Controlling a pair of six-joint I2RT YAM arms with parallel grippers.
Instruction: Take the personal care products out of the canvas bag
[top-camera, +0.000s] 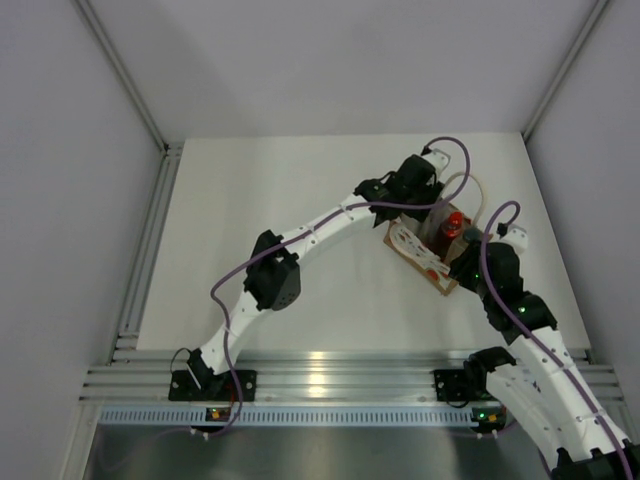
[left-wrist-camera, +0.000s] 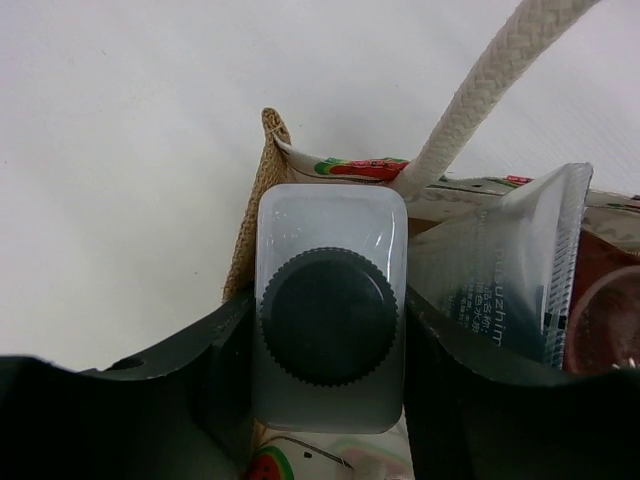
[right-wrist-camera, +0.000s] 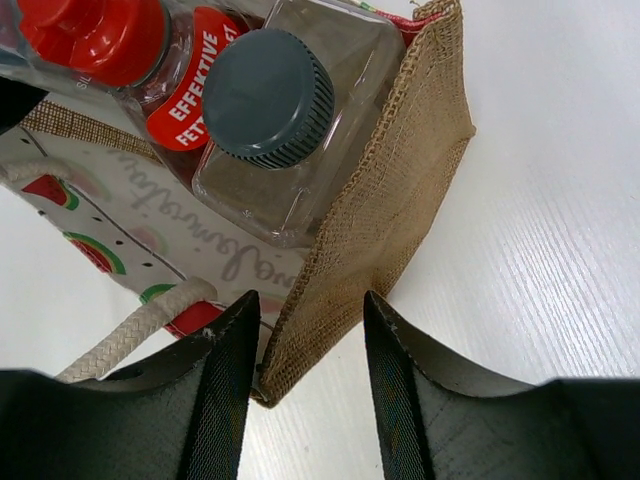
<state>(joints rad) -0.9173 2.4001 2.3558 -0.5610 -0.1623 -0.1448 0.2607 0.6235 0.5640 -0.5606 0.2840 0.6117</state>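
Note:
The canvas bag stands at the right of the table, tan burlap with a white watermelon-print side and cream rope handles. My left gripper is shut on the whitish bottle with the dark cap, which stands at the bag's end. The white flat squeeze tube and the red bottle are beside it inside the bag. My right gripper is open, its jaws straddling the bag's burlap end wall. The red bottle and the small clear bottle with the grey cap stand inside.
White table with grey enclosure walls at the left, right and back. An aluminium rail runs along the near edge. A cream rope handle arches over the bag between the two grippers, which work close together.

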